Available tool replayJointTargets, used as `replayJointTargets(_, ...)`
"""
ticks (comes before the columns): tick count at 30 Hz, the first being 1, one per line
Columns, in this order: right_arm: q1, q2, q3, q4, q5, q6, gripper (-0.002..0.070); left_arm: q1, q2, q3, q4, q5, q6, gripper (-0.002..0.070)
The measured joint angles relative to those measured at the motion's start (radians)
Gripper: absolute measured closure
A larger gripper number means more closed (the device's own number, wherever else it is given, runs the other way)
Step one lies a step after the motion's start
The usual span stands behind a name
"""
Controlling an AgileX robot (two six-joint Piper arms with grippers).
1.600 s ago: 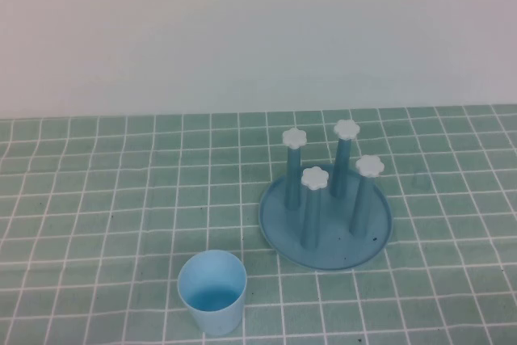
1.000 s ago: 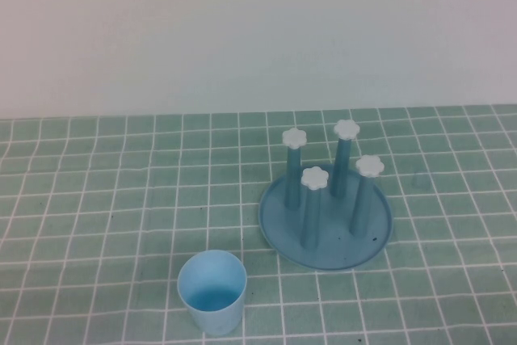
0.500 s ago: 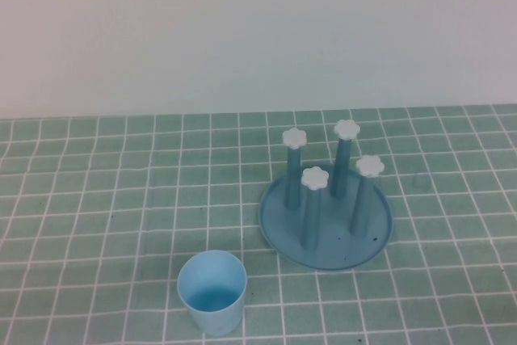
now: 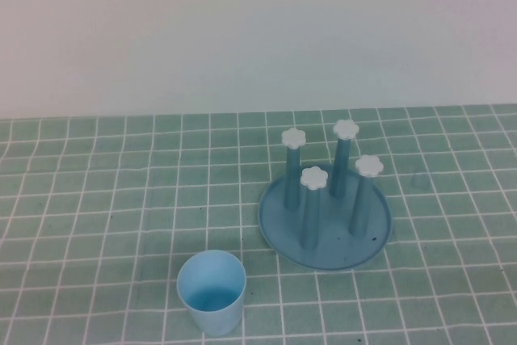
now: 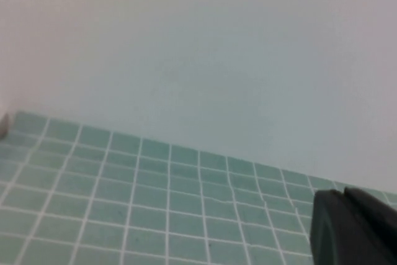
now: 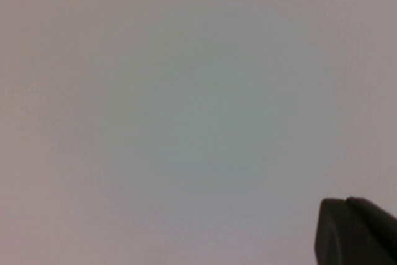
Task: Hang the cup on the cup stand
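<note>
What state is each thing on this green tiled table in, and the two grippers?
Small light-blue plastic cup: upright, mouth up, empty, standing apart from the stand.
Round blue cup stand with four white-knobbed pegs: upright, all pegs bare.
Left gripper: shut, holding nothing.
Right gripper: shut, facing blank wall.

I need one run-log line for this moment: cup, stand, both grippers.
cup: upright on table, untouched | cup stand: pegs bare | left gripper: shut, moving | right gripper: shut, moving
</note>
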Motion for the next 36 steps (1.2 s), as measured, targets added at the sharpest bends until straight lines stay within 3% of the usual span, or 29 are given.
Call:
replayJointTargets(6, 0.000, 0.000, 0.000, -0.057, -0.163, -0.077, 0.0678, 0.000, 0.086, -0.157, -0.101, 0.170, 0.184, 0.0680)
replayJointTargets(12, 0.000, 0.000, 0.000, 0.038, -0.189, -0.077, 0.0678, 0.000, 0.243, -0.279, -0.377, 0.277, 0.518, 0.0680)
replayJointTargets(15, 0.000, 0.000, 0.000, -0.026, -0.178, -0.084, 0.0678, 0.000, 0.301, -0.337, -0.486, 0.312, 0.736, 0.0680)
replayJointTargets(20, 0.000, 0.000, 0.000, -0.219, -0.111, -0.056, 0.0678, 0.000, 0.332, -0.388, -0.508, 0.329, 0.955, 0.0674)
replayJointTargets(24, 0.000, 0.000, -0.039, -0.284, 0.086, 0.023, 0.0678, 0.000, 0.336, -0.388, -0.500, 0.355, 0.982, 0.0680)
replayJointTargets(29, 0.000, 0.000, -0.127, -0.256, 0.563, 0.085, 0.0678, 0.000, 0.336, -0.388, -0.492, 0.364, 0.998, 0.0680)
replayJointTargets(33, 0.000, 0.070, -0.191, -0.047, 0.817, -0.100, 0.0678, 0.000, 0.336, -0.388, -0.491, 0.364, 0.998, 0.0674)
replayJointTargets(36, 0.000, 0.185, -0.261, 0.188, 0.883, -0.384, 0.0678, 0.000, 0.336, -0.388, -0.491, 0.364, 0.999, 0.0680)
